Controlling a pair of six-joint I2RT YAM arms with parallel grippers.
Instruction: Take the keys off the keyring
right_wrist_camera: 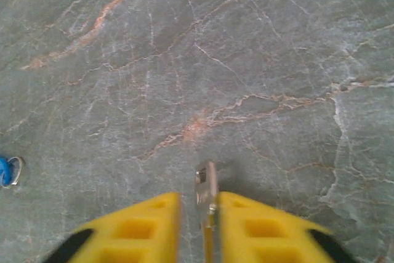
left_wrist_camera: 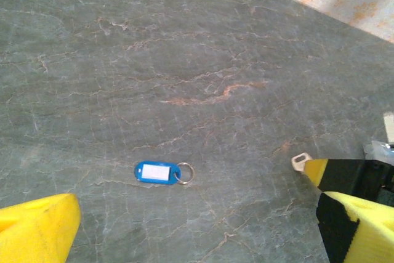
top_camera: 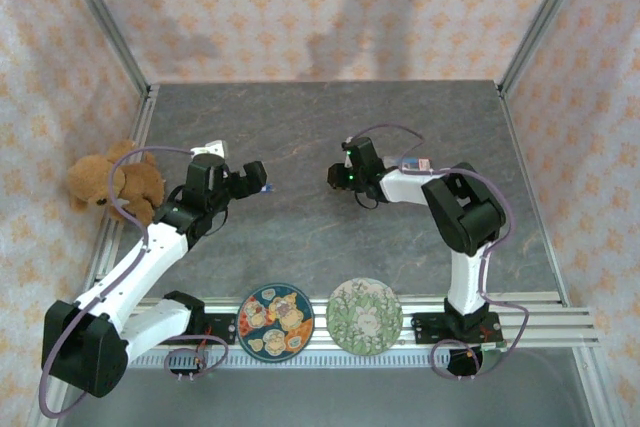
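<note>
The right arm's yellow fingers (right_wrist_camera: 148, 226) stand narrowly parted with a small silver key (right_wrist_camera: 206, 184) upright on edge between them. I cannot tell whether they pinch it. The left arm's yellow fingers (left_wrist_camera: 37, 226) are spread wide, holding nothing, above the grey veined stone bench (left_wrist_camera: 184, 41). Ahead of them a blue plastic key tag (left_wrist_camera: 154, 172) lies flat, its thin silver keyring (left_wrist_camera: 184, 173) attached — the key sits apart from it. A brown teddy bear (top_camera: 105, 182) sits at the bench's left edge.

Grey marbled table (left_wrist_camera: 184, 41), blue-tagged keyring (left_wrist_camera: 165, 172) atop
</note>
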